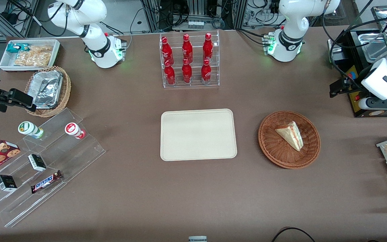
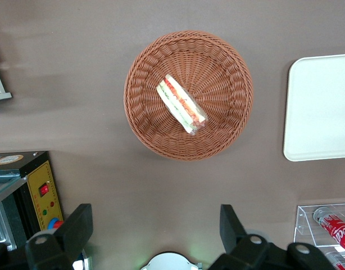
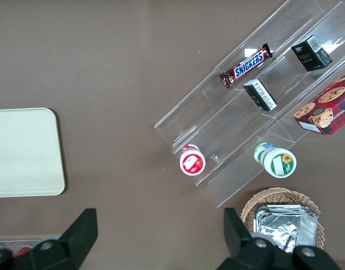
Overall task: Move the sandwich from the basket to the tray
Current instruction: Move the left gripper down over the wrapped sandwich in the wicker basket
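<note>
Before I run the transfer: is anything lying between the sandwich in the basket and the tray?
Nothing visible. The sandwich lies in the basket, and only bare table separates it from the empty tray. The gripper hangs open above the table, nothing beneath it blocking the basket.

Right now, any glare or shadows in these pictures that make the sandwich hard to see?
Front view: even light, the sandwich sharp in the basket, glare only on the foil containers. Left wrist view: soft shadow under the basket's rim; the open gripper hangs clear of it.
</note>
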Controlling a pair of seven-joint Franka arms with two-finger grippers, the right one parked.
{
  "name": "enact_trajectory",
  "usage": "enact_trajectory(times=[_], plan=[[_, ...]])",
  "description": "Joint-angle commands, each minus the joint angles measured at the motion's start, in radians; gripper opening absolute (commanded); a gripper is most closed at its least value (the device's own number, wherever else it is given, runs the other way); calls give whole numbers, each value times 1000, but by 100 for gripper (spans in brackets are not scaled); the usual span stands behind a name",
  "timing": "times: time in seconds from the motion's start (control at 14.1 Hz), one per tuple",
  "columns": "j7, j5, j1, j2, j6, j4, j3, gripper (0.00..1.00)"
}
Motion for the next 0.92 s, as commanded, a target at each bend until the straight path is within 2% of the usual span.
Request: enact_trajectory(times=[0.0, 0.42, 0.85], plan=[[4, -6, -15, -5, -12, 7, 12, 100], [4, 26, -29, 67, 12, -61, -7, 100], [1, 31, -52, 58, 335, -343, -8, 100]])
